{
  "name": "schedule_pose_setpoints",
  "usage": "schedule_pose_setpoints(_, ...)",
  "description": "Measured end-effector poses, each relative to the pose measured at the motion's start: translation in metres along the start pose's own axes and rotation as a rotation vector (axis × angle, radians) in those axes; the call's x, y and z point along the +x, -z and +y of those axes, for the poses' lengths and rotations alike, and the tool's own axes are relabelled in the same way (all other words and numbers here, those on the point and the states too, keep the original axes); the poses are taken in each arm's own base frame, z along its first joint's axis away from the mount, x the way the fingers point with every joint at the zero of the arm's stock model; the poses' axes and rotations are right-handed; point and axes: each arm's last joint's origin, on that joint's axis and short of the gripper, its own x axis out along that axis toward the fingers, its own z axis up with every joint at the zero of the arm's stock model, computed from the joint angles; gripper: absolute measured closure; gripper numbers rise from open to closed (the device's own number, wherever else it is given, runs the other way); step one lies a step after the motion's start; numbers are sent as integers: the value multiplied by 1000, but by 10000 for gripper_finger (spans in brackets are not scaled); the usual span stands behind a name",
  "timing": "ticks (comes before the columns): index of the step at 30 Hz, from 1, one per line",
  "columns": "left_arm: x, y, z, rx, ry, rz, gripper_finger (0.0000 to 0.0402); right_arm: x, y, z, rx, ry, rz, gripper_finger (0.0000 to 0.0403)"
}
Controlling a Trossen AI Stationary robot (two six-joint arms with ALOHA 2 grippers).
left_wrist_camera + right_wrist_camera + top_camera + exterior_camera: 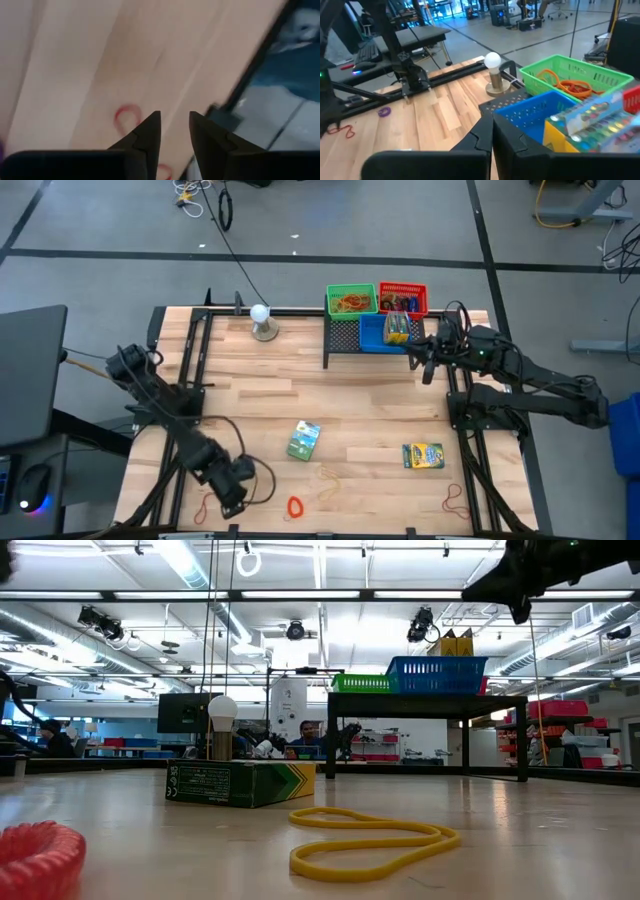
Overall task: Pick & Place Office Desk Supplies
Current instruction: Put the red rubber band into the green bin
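My left gripper (234, 502) hovers open near the table's front left corner, pointing down, with nothing between its fingers (175, 131). A thin red rubber band (126, 118) lies flat on the wood just beside its fingertips (205, 508). A red coiled loop (294, 506), a yellow rubber band (370, 840), a green crayon box (304, 439) and a yellow crayon box (423, 455) lie flat on the table. Another red rubber band (455, 500) lies at the front right. My right gripper (492, 134) is shut and empty, raised beside the blue basket (530, 117).
A black mesh rack (345, 340) at the far edge carries a green basket (351, 301) of rubber bands, a red basket (403, 298) and the blue basket (378, 332) holding crayon boxes. A white ball on a round stand (262, 320) stands left of it. A purple loop (384, 112) lies near the left frame rail.
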Motion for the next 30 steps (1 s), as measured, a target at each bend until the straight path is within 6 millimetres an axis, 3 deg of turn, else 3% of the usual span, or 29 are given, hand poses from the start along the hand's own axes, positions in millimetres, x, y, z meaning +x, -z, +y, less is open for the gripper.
schedule_pose_setpoints(5, 11, 23, 5, -40, -78, 36, 292, 0, -2, 3, -4, -25, -22, 394)
schedule_pose_setpoints(15, 23, 51, 7, 73, -156, 78, 292, 0, -2, 3, 22, -26, -20, 394)
schedule_pose_setpoints(24, 53, 53, 9, 124, -235, 61, 292, 0, -2, 3, 31, -22, -21, 394)
schedule_pose_setpoints(30, 60, 53, 9, 114, -249, 62, 311, 0, -2, 3, 44, -21, -21, 394)
